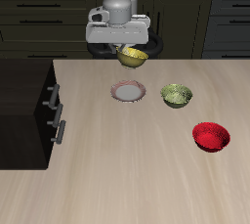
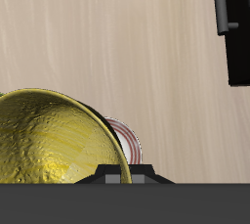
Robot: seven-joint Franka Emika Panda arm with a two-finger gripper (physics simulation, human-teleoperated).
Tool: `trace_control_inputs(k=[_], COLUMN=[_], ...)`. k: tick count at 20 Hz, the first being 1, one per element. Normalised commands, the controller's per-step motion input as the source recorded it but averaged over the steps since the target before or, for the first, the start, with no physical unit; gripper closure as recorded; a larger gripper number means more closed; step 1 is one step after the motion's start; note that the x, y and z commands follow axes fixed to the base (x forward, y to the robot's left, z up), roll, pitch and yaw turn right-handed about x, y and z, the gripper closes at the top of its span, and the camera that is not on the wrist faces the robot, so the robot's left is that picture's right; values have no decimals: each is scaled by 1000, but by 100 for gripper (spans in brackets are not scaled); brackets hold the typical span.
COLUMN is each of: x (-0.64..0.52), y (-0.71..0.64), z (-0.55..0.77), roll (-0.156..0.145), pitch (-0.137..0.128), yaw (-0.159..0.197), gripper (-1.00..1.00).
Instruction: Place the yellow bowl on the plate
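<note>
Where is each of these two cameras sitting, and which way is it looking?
Exterior view: in front and above, looking down at the table, the arm and its fingers holding the yellow bowl.
Wrist view: on the hand, looking down past the yellow bowl to the plate.
Shared: bowl, plate, tabletop.

Flat even simulator light, soft faint shadows, low resolution, slightly pixelated edges

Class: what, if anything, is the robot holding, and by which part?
The gripper holds the yellow bowl by its rim, lifted above the table.
</note>
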Motion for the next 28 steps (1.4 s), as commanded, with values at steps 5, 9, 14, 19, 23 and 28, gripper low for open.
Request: trace_control_inputs(k=[5,9,14,19,23,28], x=[-121,-21,-94,-44,-64,-185], y=[-48,17,41,58,94,62], z=[-89,-28,-23,-122,17,58], roll=[4,12,7,25,28,15], pitch=[9,3,3,18,-5,-23], yaw=[-4,3,-39,12,3,-19], gripper=[100,100,100,100,100,100])
